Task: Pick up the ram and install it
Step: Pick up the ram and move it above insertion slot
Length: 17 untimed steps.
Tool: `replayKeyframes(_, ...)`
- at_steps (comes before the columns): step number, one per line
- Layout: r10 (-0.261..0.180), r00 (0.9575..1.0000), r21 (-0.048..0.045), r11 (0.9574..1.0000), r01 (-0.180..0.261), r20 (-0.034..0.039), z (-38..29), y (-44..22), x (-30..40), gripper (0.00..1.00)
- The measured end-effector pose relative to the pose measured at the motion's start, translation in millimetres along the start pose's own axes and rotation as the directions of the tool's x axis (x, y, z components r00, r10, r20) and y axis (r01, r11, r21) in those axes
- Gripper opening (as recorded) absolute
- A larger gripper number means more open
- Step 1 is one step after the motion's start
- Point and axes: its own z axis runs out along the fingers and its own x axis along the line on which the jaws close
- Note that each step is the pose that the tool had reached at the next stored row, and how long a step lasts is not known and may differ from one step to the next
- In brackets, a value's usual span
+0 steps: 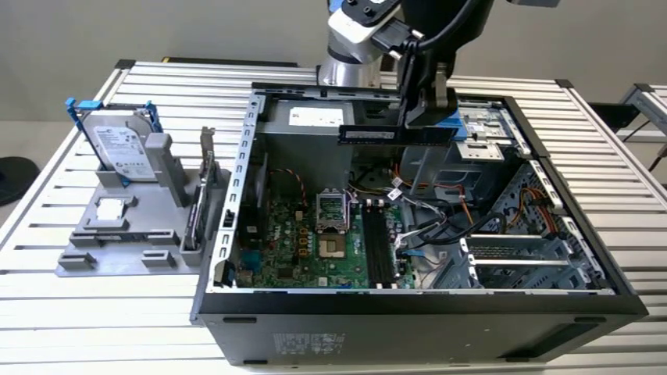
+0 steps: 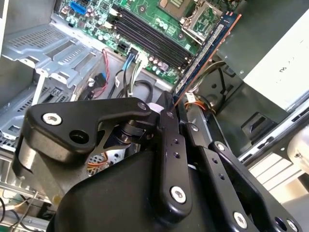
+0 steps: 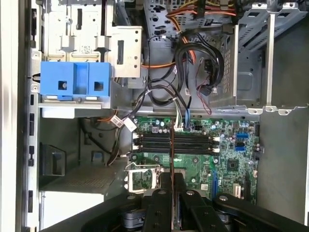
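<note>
- Writing: the ram (image 1: 370, 135) has a small white sticker on its face, but I can't read the print. The same goes for the white label on the hard drive (image 1: 117, 148) and the sticker on the front wall of the computer case (image 1: 417, 301).
- Ram look: a long, thin dark stick, level in the exterior view. In the first wrist view I see it edge-on, a thin brown line; in the second at a slant, dark blue with an orange-lit edge (image 2: 207, 48) (image 3: 172, 145).
- Claw (image 1: 427, 125): pinched narrow on the ram, gripping it towards the exterior view's right end.
- Ram place: in the air above the open case, well clear of the motherboard (image 1: 302, 242) and lying crosswise to the black memory slots (image 3: 174, 142).
- The hard drive sits in a blue bracket on the grey stand (image 1: 115, 234) on the table (image 1: 105, 312).
</note>
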Motion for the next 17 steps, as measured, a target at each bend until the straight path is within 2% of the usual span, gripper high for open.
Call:
replayKeyframes(8, 0.006, 1.0000, -0.0001, 1.0000, -0.006, 0.0003, 1.1, 4.5, 8.2, 0.00)
replayKeyframes(17, 0.015, 0.9999, -0.0002, 0.9999, -0.015, 0.0006, 2.0, 6.4, 22.7, 0.00)
